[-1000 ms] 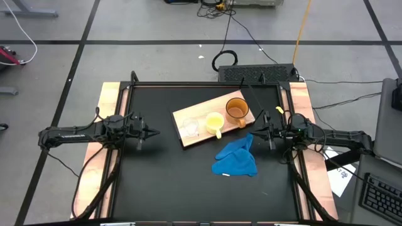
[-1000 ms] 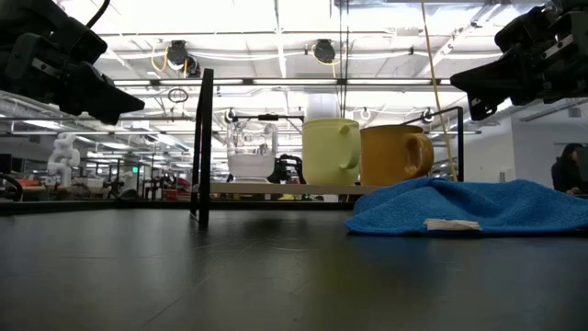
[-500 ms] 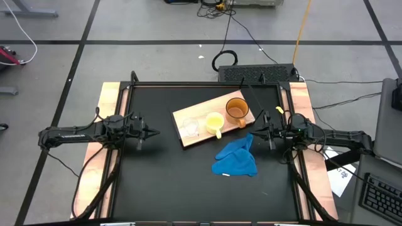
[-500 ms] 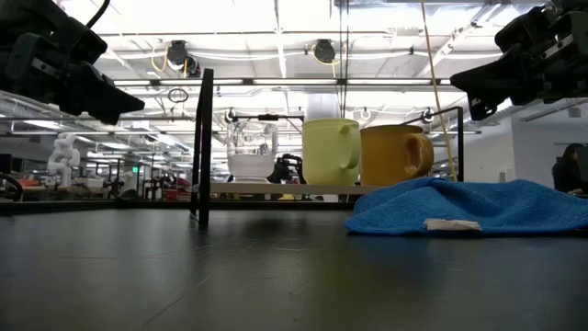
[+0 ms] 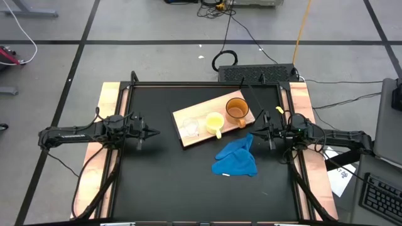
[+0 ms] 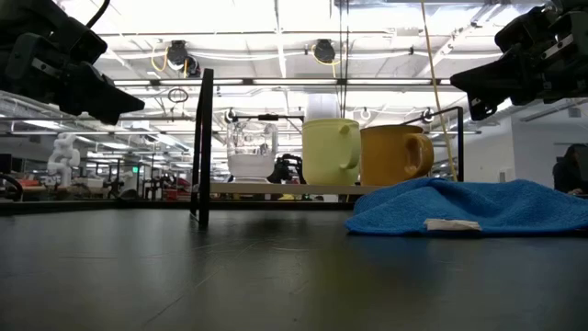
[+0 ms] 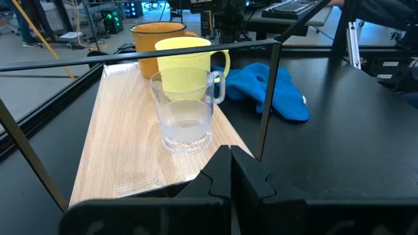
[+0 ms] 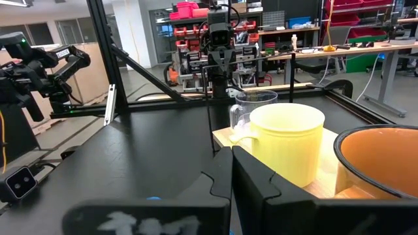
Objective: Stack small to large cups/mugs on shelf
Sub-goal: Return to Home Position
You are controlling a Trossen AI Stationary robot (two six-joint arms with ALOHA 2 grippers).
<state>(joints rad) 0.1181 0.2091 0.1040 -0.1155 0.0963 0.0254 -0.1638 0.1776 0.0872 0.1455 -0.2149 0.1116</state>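
Three vessels stand upright in a row on the flat light wooden board shelf (image 5: 195, 113), which lies slanted just toward 12 o'clock of centre on the black surface (image 5: 163, 182). They are a small clear glass cup (image 5: 190, 127), a mid-sized yellow handled mug (image 5: 214, 120) and a larger orange handled mug (image 5: 236, 110), running from the board's 8 o'clock end to its 2 o'clock end. One crumpled blue cloth (image 5: 235, 158) lies just beside the board at 5 o'clock. The low view gives their profiles, with the cloth hiding one board end. Only the wrist views show finger state. The left end effector (image 5: 152, 132) hovers at 9 o'clock and the right end effector (image 5: 256, 132) at 3 o'clock, each with fingers pressed together on nothing.
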